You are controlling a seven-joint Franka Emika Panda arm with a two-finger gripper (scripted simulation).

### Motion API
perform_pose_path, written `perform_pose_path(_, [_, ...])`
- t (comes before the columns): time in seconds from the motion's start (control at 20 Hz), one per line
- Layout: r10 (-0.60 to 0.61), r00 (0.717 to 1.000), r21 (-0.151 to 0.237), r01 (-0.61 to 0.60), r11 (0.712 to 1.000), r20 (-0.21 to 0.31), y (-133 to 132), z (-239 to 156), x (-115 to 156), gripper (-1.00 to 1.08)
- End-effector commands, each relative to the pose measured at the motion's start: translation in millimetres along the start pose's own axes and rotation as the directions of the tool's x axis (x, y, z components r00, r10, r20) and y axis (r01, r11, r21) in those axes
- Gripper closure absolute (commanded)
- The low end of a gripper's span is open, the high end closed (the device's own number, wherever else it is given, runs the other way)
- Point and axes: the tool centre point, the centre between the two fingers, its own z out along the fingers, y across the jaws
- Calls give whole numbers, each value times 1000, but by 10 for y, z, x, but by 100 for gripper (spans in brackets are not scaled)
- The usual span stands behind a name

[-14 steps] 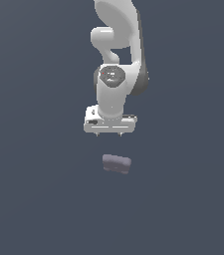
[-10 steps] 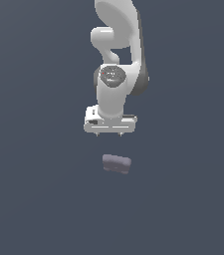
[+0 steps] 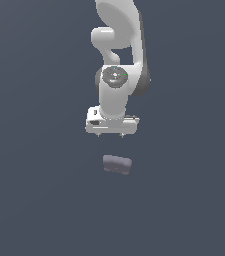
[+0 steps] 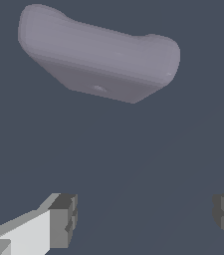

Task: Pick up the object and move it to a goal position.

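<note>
The object point(image 3: 117, 164) is a small dull greyish-purple rounded oblong block lying on the dark grey surface. It is narrower than my white gripper point(image 3: 110, 134), which hangs just behind it and apart from it, pointing down. In the wrist view the object point(image 4: 99, 60) lies ahead of the gripper point(image 4: 146, 216), outside the gap between the fingers. The two fingers point(image 4: 61, 220) stand wide apart with nothing between them. The gripper is open and empty.
The white arm point(image 3: 119, 55) rises behind the gripper in the exterior view. A plain dark grey surface point(image 3: 34, 200) lies all around. No other object shows.
</note>
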Motion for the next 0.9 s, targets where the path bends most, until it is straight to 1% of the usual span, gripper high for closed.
perform_pose_path(0.0, [-3,1000,0,3,1000,0,1,-1,3,-92])
perform_pose_path(0.25, [-35,999,0,35,999,-1,-8,-1,29,-92])
perform_pose_path(0.5, [-101,995,-1,101,995,-3,-24,-3,81,-92])
perform_pose_path(0.7, [-175,984,-1,175,985,-5,-43,-5,141,-92])
perform_pose_path(0.85, [-244,970,-1,244,970,-6,-60,-7,196,-92])
